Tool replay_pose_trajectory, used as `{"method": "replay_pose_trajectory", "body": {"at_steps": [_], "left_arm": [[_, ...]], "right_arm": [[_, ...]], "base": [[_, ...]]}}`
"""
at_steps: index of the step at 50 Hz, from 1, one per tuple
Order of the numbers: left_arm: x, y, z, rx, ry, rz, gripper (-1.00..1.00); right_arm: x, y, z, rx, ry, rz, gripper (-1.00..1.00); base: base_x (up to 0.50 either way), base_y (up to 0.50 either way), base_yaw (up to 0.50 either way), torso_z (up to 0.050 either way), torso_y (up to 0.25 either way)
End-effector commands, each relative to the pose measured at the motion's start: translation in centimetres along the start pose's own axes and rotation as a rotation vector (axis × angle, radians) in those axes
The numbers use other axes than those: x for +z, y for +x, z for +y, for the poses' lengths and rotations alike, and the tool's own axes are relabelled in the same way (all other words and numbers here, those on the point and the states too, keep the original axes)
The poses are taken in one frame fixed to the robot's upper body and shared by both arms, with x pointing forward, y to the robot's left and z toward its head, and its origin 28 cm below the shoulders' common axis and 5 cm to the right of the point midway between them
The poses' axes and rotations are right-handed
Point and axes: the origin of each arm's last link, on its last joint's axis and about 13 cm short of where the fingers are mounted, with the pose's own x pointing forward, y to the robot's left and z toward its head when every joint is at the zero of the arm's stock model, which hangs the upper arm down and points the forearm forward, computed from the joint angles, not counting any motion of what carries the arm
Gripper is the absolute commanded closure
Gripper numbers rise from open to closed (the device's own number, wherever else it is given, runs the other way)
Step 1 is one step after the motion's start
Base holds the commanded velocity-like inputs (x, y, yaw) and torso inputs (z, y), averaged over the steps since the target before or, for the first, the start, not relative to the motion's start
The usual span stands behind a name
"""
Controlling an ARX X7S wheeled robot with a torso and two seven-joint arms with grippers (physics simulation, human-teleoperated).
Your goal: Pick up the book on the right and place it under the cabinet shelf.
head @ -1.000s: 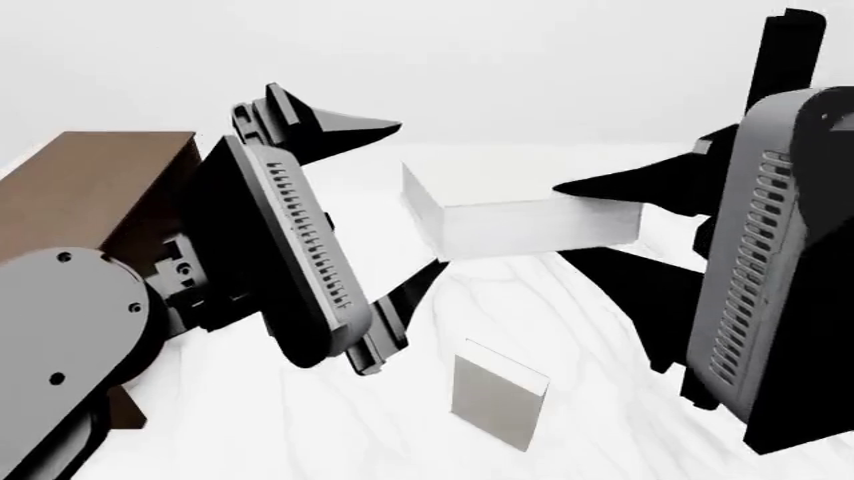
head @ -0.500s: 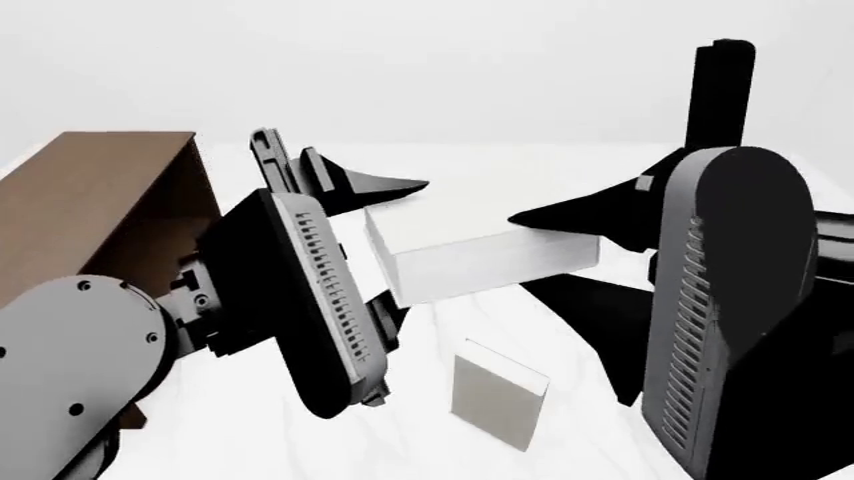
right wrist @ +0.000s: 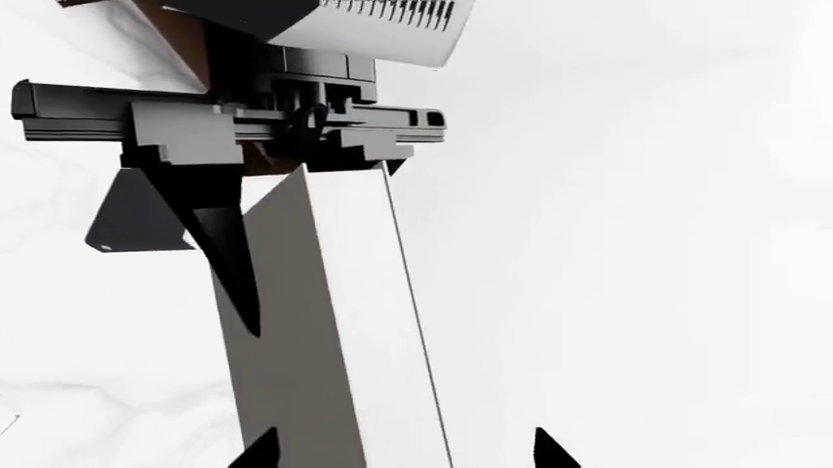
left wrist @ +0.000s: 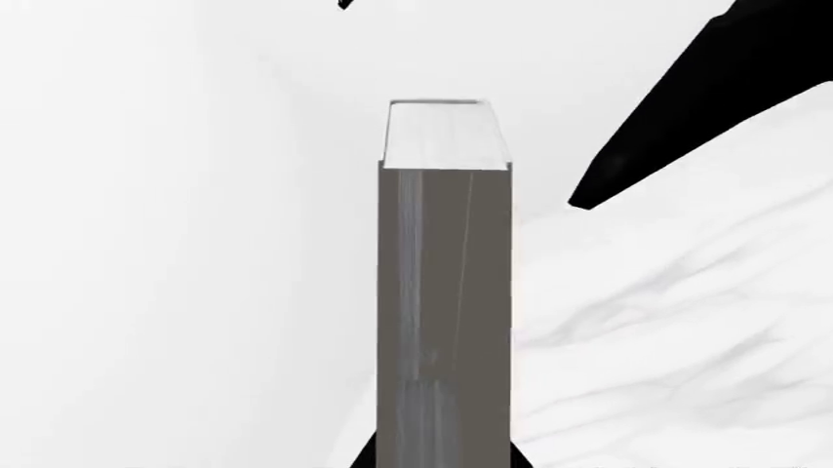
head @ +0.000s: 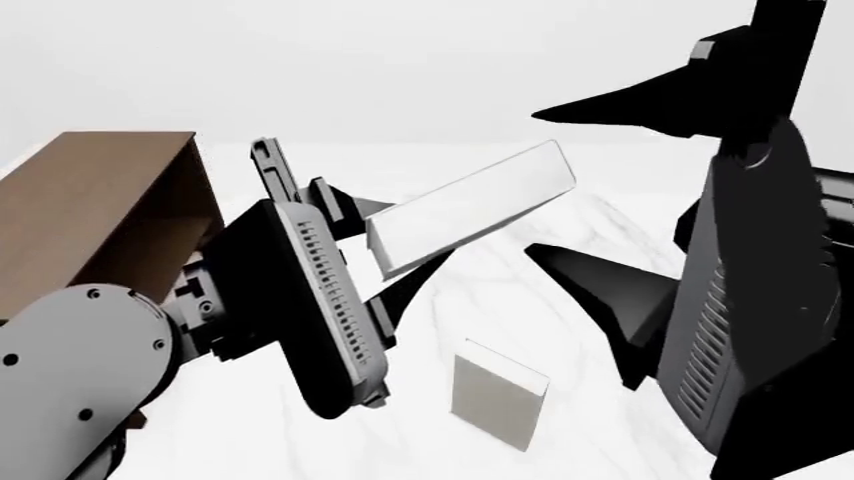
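Fingers of my left gripper (head: 380,215) clamp one end of the thin off-white rectangular hardback book (head: 467,207), which hangs tilted in the air — just right of the dark brown wooden open-fronted cabinet (head: 100,205). My right gripper (head: 601,175) is parted, off the book, to the right of a small pale book (head: 498,393) on the white marbled table (head: 574,230).

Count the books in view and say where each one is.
2. One book is held tilted in the air by the left gripper, beside the cabinet. A second book stands on the table nearer the robot. The arms may hide others.
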Motion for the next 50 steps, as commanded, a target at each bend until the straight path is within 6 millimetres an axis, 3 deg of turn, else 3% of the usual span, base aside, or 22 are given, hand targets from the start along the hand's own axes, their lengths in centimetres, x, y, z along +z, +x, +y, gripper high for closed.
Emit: {"method": "replay_pose_trajectory", "body": {"at_steps": [1,9,23,34,50], "left_arm": [[-0.1,-0.9,0.5,0.092,0.048,0.000,1.00],[-0.9,-2.1,0.4,0.129,0.077,0.059,1.00],[-2.4,-5.4,-0.4,0.179,0.313,0.282,1.00],[-3.3,-7.3,-2.1,0.083,0.446,0.396,1.00],[-4.2,-9.3,-4.1,-0.051,0.563,0.523,1.00]], "right_arm": [[-0.2,-0.9,-0.3,-0.028,-0.011,0.039,-1.00],[-0.6,-2.5,0.2,-0.036,-0.001,0.081,-1.00],[-1.7,-4.6,0.3,-0.119,0.033,0.159,-1.00],[-2.8,-4.6,0.4,-0.163,0.056,0.222,-1.00],[-3.0,-4.1,0.6,-0.167,0.062,0.229,-1.00]], "base": [[0.00,0.00,0.00,0.000,0.000],[0.00,0.00,0.00,0.000,0.001],[0.00,0.00,0.00,0.000,0.001],[0.00,0.00,0.00,0.001,0.001],[0.00,0.00,0.00,0.000,0.001]]}}
